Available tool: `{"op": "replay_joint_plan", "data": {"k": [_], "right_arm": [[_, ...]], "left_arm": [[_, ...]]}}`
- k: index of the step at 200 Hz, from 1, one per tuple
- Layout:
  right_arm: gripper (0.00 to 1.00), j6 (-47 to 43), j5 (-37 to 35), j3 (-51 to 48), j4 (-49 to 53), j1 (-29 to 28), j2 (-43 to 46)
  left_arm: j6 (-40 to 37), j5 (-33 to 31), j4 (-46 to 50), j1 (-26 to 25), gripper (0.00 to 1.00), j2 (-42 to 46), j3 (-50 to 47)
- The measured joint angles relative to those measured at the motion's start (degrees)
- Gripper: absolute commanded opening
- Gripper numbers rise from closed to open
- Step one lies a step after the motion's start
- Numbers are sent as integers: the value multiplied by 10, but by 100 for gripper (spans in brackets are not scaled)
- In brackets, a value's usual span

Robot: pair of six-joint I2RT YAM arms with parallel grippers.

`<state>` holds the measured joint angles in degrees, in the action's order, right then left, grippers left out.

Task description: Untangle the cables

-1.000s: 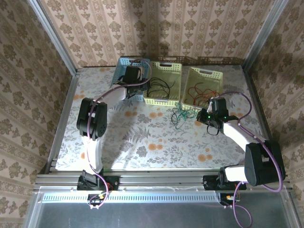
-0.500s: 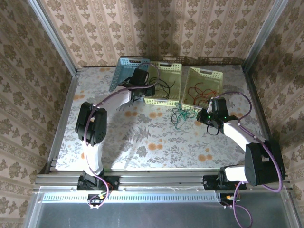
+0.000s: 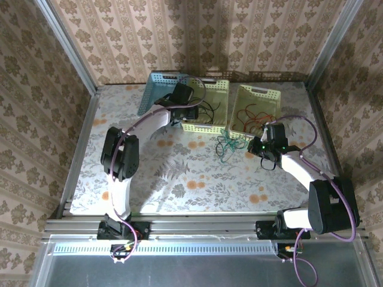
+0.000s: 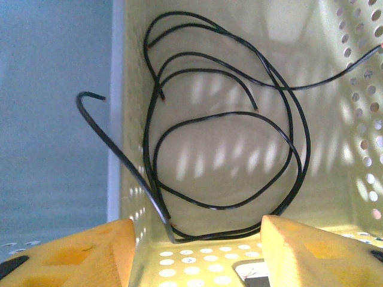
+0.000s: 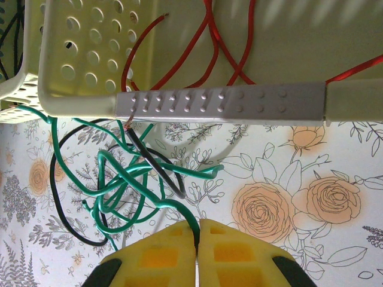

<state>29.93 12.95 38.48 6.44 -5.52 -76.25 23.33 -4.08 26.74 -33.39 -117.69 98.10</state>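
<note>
The right claw [image 5: 197,234] is shut tight on the tangled green cable [image 5: 179,173] on the counter [image 5: 359,149], and farther back the left claw [image 4: 197,257] is partly open, holding nothing, over the black cable [image 4: 227,113] in a yellow basket [image 4: 353,119].

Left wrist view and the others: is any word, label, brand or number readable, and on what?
None readable.
Dark-and-white patch at the bottom edge, between the fingers of the left gripper: maybe a label, too blurred.
Black-cable basket, red-cable basket, blue basket, green cable, floral table cover: no print visible.
</note>
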Motion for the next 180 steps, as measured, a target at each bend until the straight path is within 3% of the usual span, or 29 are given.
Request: {"op": "replay_joint_plan", "data": {"k": [103,180], "right_arm": [[9,0,0,0,0,0,0],[9,0,-1,0,0,0,0]], "left_arm": [[0,-38,51,-14,62,-56,59],[15,-104,141,-36,68,-129,177]]}}
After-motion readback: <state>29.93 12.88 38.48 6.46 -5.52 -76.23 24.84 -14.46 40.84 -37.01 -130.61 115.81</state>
